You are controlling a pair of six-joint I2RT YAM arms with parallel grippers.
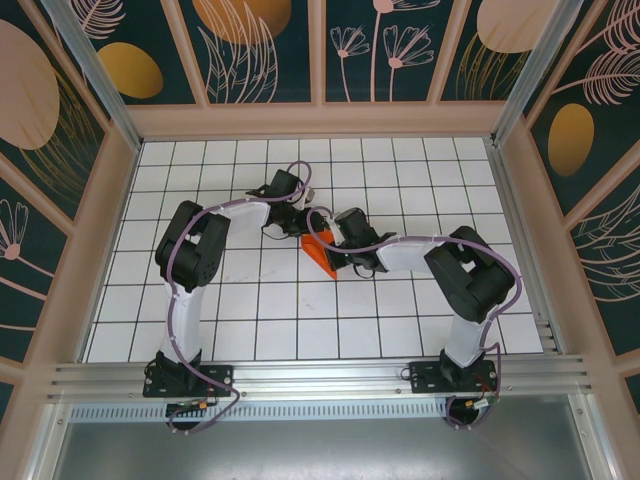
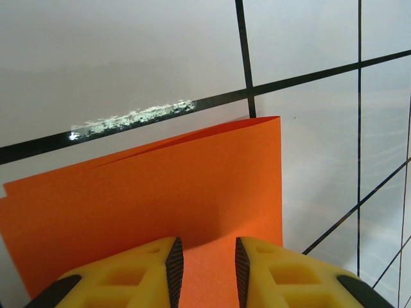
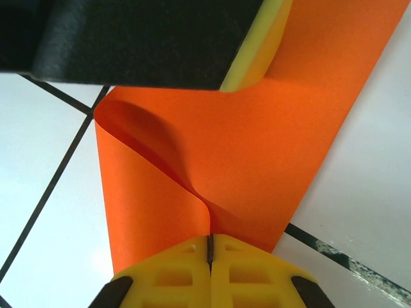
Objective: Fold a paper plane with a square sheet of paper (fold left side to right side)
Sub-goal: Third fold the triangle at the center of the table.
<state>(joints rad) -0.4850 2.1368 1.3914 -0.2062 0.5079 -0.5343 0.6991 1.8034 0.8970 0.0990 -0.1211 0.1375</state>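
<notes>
Up top, paper [image 1: 318,258] sits mid-table [image 1: 250,330], partly lifted off the tiles. From the left wrist, left gripper [image 2: 205,266] has its jaws slightly apart over the flat folded layers, probably pinning them so nothing slides. From the right wrist, right gripper [image 3: 210,247] is clamped tight on a curled-up flap, I'd guess to drag it across for the fold.

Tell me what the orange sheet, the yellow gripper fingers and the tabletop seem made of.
Orange sheet: thin matte paper; it curls and holds a crease. Right gripper fingers: likely moulded matte plastic, with recessed pockets. Tabletop: smooth, slightly glossy white board with black grid lines; material unclear.
</notes>
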